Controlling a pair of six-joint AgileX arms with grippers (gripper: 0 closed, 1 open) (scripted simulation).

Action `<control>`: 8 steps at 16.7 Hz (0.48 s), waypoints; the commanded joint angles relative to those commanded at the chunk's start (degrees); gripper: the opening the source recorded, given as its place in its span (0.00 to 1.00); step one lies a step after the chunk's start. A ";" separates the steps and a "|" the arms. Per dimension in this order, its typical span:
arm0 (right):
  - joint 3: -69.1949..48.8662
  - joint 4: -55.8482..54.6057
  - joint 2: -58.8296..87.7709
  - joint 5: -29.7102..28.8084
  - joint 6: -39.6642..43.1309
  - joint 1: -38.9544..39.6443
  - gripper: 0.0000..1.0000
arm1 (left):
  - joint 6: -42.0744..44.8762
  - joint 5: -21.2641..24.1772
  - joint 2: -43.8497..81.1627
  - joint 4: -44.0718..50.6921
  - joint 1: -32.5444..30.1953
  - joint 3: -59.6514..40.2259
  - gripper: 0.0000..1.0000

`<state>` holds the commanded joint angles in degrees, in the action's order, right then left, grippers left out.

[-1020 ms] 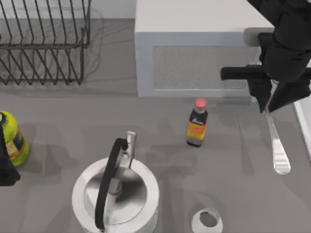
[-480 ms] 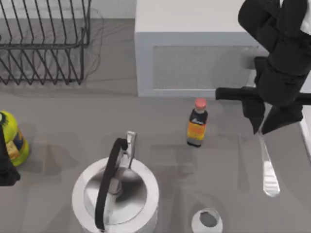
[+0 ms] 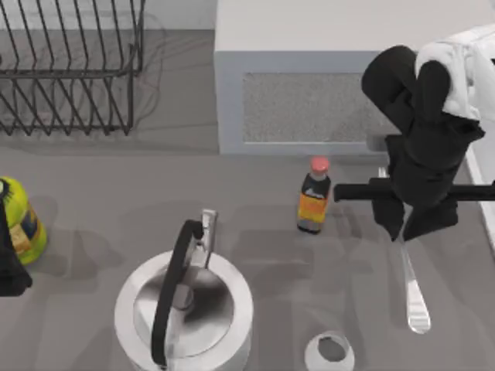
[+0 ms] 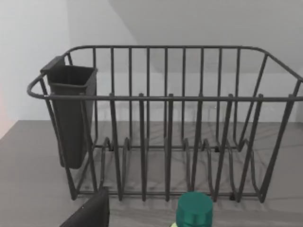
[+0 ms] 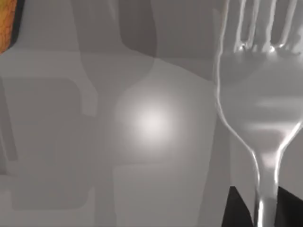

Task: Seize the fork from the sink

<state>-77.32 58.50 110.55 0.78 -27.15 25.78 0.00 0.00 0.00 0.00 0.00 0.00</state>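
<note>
The fork (image 3: pixel 414 297) is slim shiny silver, and its rounded handle end points toward the front of the grey sink floor (image 3: pixel 100 209), right of the sauce bottle. My right gripper (image 3: pixel 402 232) is shut on its neck. In the right wrist view the fork (image 5: pixel 258 80) shows its tines, with dark fingers (image 5: pixel 235 210) at its neck. My left gripper (image 3: pixel 9 267) is parked at the far left edge.
An orange-labelled sauce bottle (image 3: pixel 313 197) stands just left of the right gripper. A steel kettle (image 3: pixel 184 309) with a black handle sits front centre, a drain (image 3: pixel 331 349) beside it. A wire dish rack (image 3: pixel 69 69) (image 4: pixel 165 118), a white block (image 3: pixel 309 77) and a yellow bottle (image 3: pixel 19 220) stand around.
My right arm has carried the fork leftward and toward the front, closer to the sauce bottle. The left arm has not moved.
</note>
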 joint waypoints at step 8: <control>-0.12 -2.36 0.74 -0.84 1.05 -0.58 0.15 | 0.00 0.00 0.00 0.00 0.00 0.00 1.00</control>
<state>-77.43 56.13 111.30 -0.06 -26.09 25.19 0.00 0.00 0.00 0.00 0.00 0.00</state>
